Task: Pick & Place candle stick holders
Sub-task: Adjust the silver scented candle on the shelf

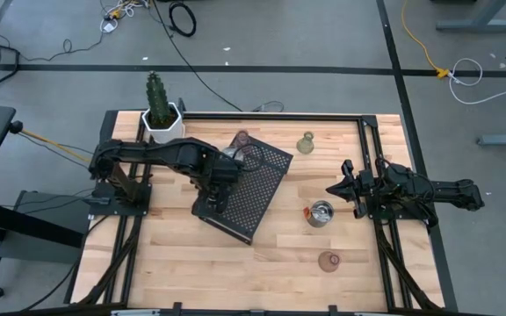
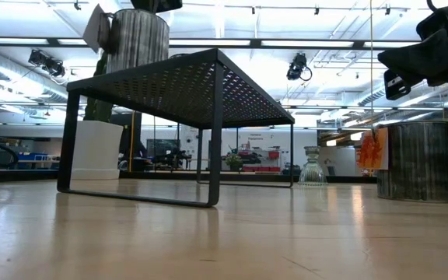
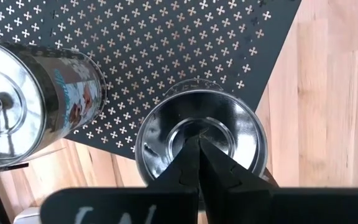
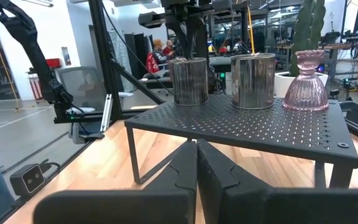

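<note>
Overhead, the left end effector (fingers pressed together) hangs inside a shiny silver holder on the perforated tray.

Both arms are matte black, built of chunky jointed segments. The left arm runs from a dark base bracket; near its claw the housing looks bulkier, though details blur there. The right arm is the same dark build. Each claw's fingers are flat black wedges tapering to a point, behind them a black crossbar, the left one with white marks.
</note>
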### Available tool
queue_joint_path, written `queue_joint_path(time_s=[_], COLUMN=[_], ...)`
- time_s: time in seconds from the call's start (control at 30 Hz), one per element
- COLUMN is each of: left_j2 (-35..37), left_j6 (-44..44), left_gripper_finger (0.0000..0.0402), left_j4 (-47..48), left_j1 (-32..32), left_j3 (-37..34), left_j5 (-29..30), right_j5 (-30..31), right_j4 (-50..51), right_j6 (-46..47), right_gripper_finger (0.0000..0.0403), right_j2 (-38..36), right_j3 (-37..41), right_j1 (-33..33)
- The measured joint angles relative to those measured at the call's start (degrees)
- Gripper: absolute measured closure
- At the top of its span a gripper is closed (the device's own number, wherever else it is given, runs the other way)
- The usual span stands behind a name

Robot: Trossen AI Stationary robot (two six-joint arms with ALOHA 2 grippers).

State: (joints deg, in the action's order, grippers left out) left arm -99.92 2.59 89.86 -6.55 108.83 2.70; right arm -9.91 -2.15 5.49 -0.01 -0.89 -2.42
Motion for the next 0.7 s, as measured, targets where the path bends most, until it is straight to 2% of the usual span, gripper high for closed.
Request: queue_joint_path(time_s=[0.7], left_j2=[1.16], left_j6=[1.51], left_gripper_finger=[0.0401], left_j4=[0.2], left_j1=[0.0], left_j3=[-0.21], left_j5=[0.04], right_j5=[0.0], right_j4=[-0.02], right_j6=[0.0], right_gripper_finger=[0.0391], right_j2=[0.0], right_j3=[0.0], right_j1=[0.0])
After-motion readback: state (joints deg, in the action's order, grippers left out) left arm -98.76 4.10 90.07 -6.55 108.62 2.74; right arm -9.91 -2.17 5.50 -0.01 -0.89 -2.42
